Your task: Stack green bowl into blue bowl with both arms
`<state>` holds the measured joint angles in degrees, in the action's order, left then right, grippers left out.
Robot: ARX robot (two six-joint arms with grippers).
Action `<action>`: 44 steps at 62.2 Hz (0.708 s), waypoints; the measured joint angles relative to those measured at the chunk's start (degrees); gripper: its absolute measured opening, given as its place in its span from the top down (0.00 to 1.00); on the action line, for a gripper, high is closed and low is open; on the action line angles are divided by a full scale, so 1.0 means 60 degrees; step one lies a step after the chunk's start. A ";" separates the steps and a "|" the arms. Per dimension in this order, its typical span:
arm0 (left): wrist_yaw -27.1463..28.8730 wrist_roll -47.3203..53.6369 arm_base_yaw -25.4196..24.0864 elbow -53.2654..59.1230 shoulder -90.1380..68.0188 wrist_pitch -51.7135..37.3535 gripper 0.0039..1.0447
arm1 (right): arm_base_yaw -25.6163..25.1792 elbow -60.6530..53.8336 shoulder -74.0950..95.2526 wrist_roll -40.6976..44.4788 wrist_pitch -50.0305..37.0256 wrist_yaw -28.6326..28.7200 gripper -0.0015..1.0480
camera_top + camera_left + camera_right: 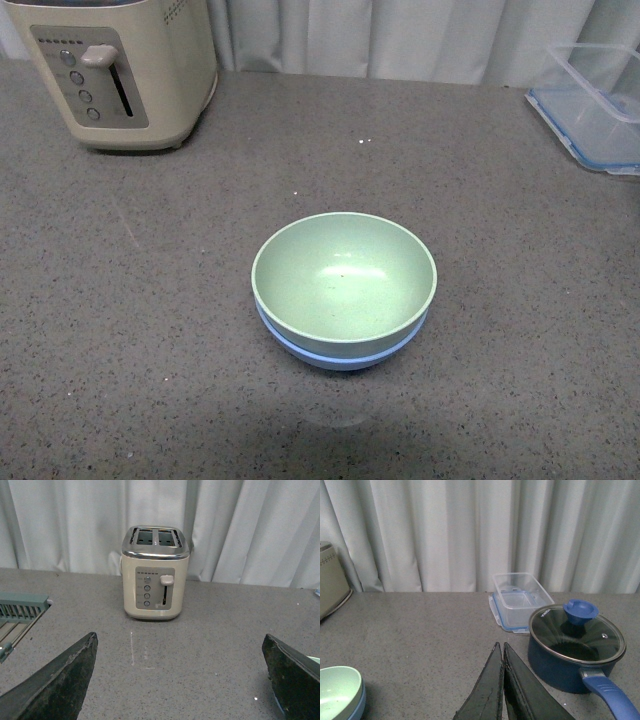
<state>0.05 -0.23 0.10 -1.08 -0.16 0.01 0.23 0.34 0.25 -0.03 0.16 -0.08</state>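
**Green bowl sitting inside the blue one, both claws empty**

So the green bowl is nested right down in the blue bowl, smack in the middle of the grey speckled counter in the front view. Only a thin band of blue rim and a bit of the blue wall peek out under the green rim on the near side. The green one sits a touch tilted, its rim riding higher at the back than at the front. Inside it's empty apart from a tiny dark speck or two.

Neither arm shows in the front view. From the left wrist camera, the left gripper is spread wide, its two dark fingers far apart at the picture's edges with nothing between them, just bare counter. It's facing the cream toaster, which stands well back against the white curtain.

The right gripper is pinched together, fingers touching along their length, holding nothing. The stacked bowls show at the edge of that view, well apart from the fingertips. Off to the other side there's a blue saucepan with a glass lid, and a clear plastic container just behind it.
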 joint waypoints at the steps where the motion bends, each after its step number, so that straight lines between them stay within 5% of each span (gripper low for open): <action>1: 0.0000 0.0000 0.0000 0.0000 0.0000 0.0000 0.06 | 0.0000 0.0000 0.0000 0.0000 0.0000 0.0000 0.99; 4: 0.0000 0.0000 0.0000 0.0000 0.0000 0.0000 0.06 | 0.0000 0.0000 0.0000 0.0011 0.0000 0.0000 0.98; 32: 0.0000 0.0000 0.0000 0.0000 0.0000 0.0000 0.06 | -0.0007 0.0000 0.0000 0.0004 0.0000 0.0000 0.10; 44: 0.0000 0.0000 0.0000 0.0000 0.0000 0.0000 0.06 | -0.0007 0.0000 0.0000 0.0000 0.0000 0.0000 0.09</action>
<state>0.05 -0.23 0.10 -1.08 -0.16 0.01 0.19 0.34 0.25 -0.03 0.16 -0.08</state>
